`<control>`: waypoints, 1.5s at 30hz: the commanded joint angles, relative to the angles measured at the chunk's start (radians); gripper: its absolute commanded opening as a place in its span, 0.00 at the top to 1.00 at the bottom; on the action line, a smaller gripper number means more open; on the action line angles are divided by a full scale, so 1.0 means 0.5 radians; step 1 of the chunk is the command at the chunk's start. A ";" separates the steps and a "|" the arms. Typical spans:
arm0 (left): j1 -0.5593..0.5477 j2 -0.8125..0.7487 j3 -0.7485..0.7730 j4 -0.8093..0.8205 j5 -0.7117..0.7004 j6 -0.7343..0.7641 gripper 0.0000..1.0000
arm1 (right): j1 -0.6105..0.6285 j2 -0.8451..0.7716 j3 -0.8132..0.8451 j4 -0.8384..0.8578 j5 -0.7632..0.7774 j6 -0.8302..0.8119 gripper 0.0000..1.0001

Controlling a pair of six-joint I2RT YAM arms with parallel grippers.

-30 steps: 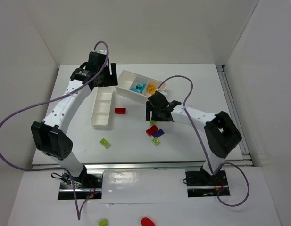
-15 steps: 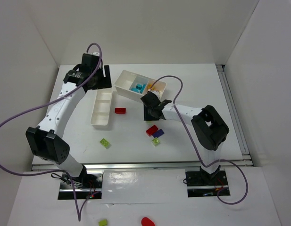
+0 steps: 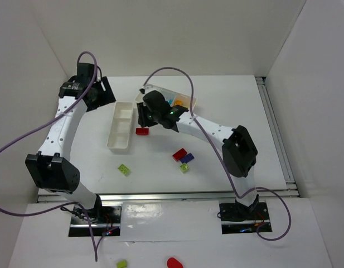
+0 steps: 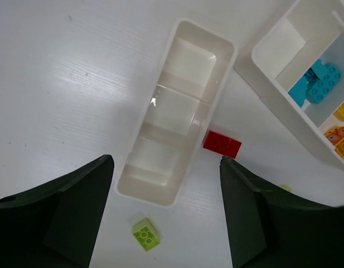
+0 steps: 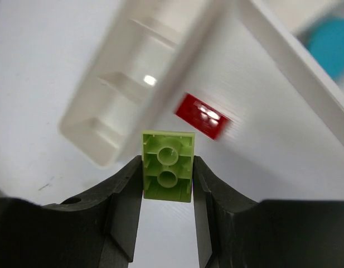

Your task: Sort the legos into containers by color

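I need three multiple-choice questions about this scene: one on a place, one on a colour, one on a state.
1. Where is the red lego nearest the narrow tray? A) inside it B) on the table beside it C) on the floor
2. What colour is the lego in the right gripper? A) purple B) cyan C) lime green
3. How is the left gripper? A) shut on a lego B) open, empty C) shut on a tray
Answers: 1 B, it rests on bare table outside the tray; 2 C, the clamped lego is lime green; 3 B, its fingers stand wide apart, holding nothing.
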 commanded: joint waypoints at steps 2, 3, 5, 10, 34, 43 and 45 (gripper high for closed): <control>0.168 -0.106 -0.041 -0.107 0.136 -0.147 0.14 | 0.149 0.285 0.431 0.055 -0.297 -0.271 0.75; 0.214 -0.134 -0.062 -0.107 0.158 -0.165 0.14 | 0.168 0.386 0.496 0.037 -0.362 -0.308 0.73; 0.233 -0.156 -0.102 -0.134 0.140 -0.184 0.11 | 0.198 0.469 0.662 0.037 -0.362 -0.327 0.72; 0.370 -0.263 -0.222 -0.153 0.139 -0.223 0.04 | 0.266 0.699 0.902 0.018 -0.433 -0.348 0.70; 0.325 -0.637 -1.007 -0.132 0.327 -0.352 0.10 | 0.257 -0.207 -0.079 0.116 0.187 -0.253 0.29; -0.049 -0.680 -1.584 0.215 0.547 -0.732 0.14 | 0.122 -0.806 -0.699 -0.077 0.561 -0.060 0.20; -0.162 -0.610 -1.627 0.264 0.547 -0.809 0.14 | 0.098 -0.807 -0.699 -0.147 0.610 -0.060 0.19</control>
